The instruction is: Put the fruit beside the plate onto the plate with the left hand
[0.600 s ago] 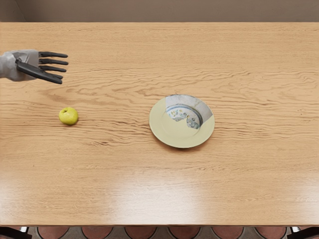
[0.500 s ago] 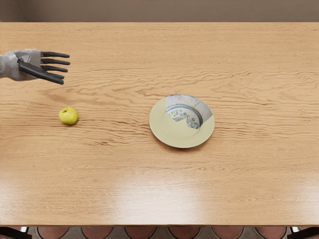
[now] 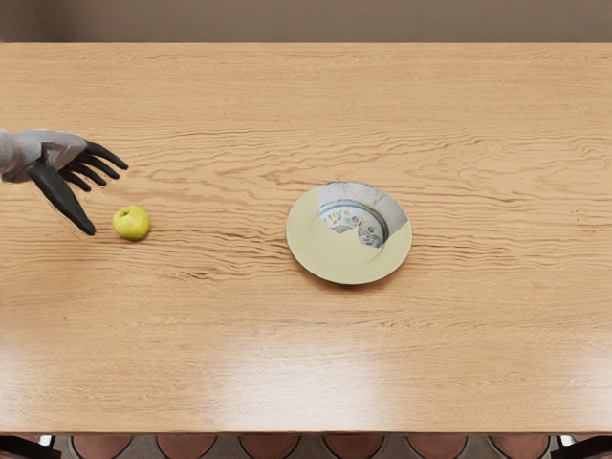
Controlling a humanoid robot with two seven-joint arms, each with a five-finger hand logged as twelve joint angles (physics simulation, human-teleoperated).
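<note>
My fingers [image 3: 105,155] are spread loose and hold nothing. The four dark ones fan toward the right with a slight curl, and the thumb [image 3: 65,201] is stretched long, slanting down toward the lower right. They belong to my left hand [image 3: 53,153], which comes in from the left edge of the frame, about a third of the way down. The fruit [image 3: 132,223], small, round and yellow-green, lies on the table [image 3: 287,363] just to the right of my thumb's tip and below my fingertips. A narrow strip of wood shows between thumb and fruit, so I am not touching it. How high my hand hangs over the wood I cannot tell from this slant. The plate [image 3: 316,253] sits near the centre of the frame, well apart from the fruit and to its right. It is pale yellow with a grey, patterned patch in its upper right part. The fruit is off the plate, on bare wood at the left.
</note>
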